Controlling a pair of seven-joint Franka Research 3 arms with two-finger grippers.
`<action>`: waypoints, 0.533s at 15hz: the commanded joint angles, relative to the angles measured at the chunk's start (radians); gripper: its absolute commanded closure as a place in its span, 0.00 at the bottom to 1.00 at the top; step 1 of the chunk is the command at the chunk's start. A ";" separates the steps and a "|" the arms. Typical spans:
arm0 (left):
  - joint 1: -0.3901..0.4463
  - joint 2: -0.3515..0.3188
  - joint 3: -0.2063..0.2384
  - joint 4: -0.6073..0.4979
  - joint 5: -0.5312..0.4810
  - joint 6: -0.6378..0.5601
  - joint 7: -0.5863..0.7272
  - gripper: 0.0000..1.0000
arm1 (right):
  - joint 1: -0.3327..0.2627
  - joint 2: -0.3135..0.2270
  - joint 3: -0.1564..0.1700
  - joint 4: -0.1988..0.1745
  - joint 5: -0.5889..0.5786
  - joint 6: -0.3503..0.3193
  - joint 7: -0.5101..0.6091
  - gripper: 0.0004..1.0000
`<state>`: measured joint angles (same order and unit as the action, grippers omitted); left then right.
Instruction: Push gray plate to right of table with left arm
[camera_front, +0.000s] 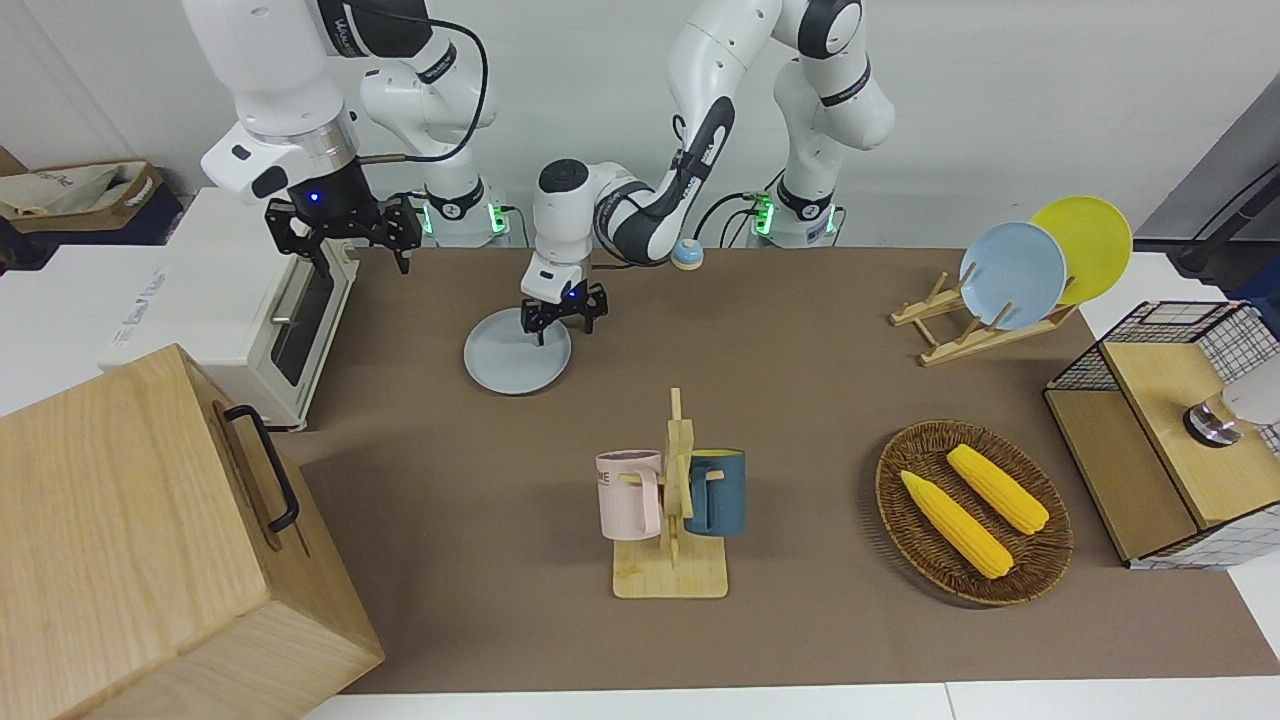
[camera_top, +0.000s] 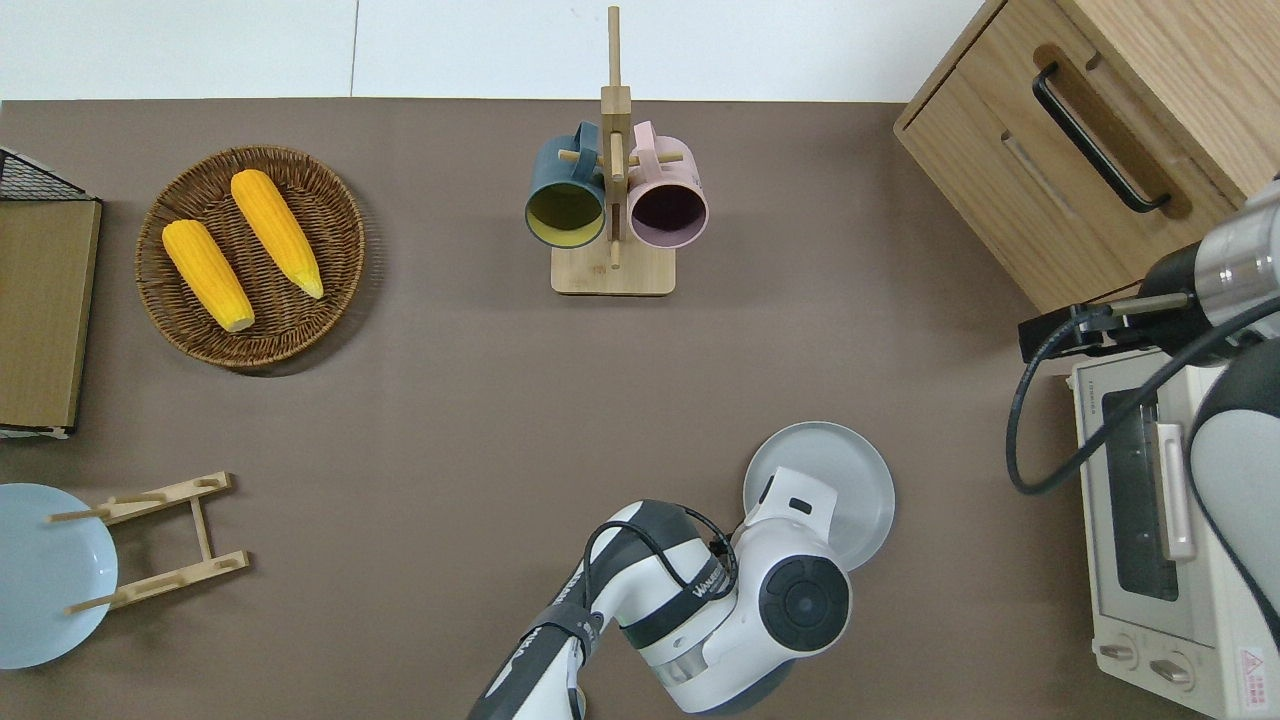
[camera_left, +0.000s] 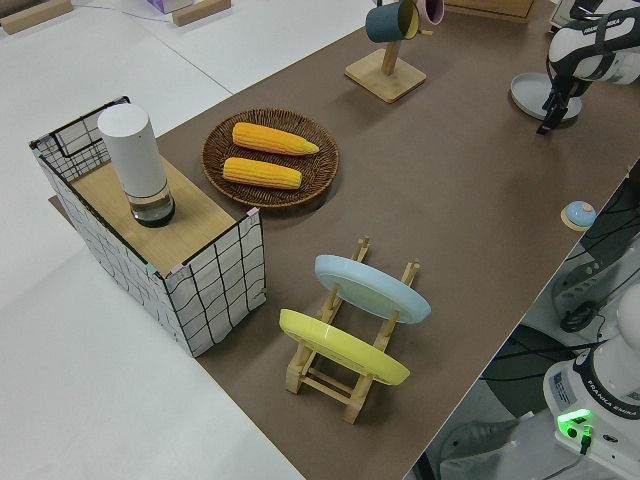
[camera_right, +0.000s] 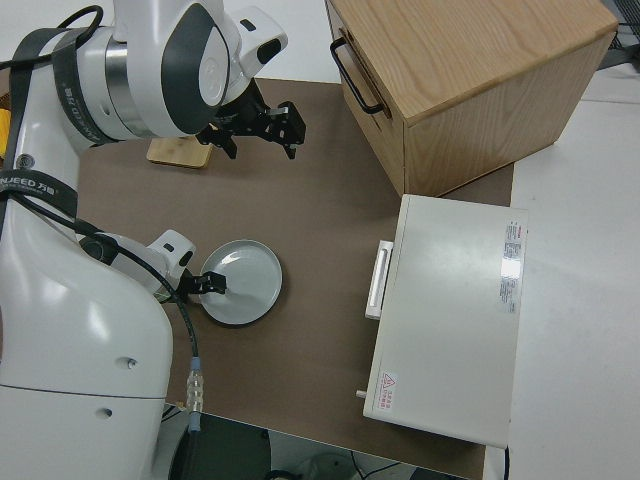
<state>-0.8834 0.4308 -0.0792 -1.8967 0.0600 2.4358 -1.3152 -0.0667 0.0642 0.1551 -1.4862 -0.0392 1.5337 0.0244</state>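
Gray plate (camera_front: 517, 360) was seen lying flat on the table (camera_front: 800, 400), nearer to the robots than the mug rack (camera_front: 672, 510) and toward the right arm's end, between that rack and the white toaster oven (camera_front: 255, 320). Left gripper (camera_front: 563, 318) was lowered onto the plate's robot-side rim, fingers spread, nothing pinched. Right gripper (camera_front: 345, 232) was parked, its fingers held apart
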 joint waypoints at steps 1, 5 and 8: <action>0.032 -0.036 0.006 0.005 -0.003 -0.067 0.091 0.01 | -0.001 -0.006 0.000 0.001 0.007 -0.010 0.003 0.02; 0.095 -0.139 0.007 -0.010 -0.093 -0.171 0.258 0.01 | -0.001 -0.006 0.000 0.001 0.007 -0.010 0.003 0.02; 0.168 -0.226 0.007 -0.024 -0.126 -0.266 0.388 0.01 | -0.001 -0.006 0.000 0.001 0.007 -0.010 0.003 0.02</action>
<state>-0.7775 0.2927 -0.0691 -1.8890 -0.0244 2.2475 -1.0401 -0.0667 0.0642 0.1551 -1.4862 -0.0392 1.5337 0.0244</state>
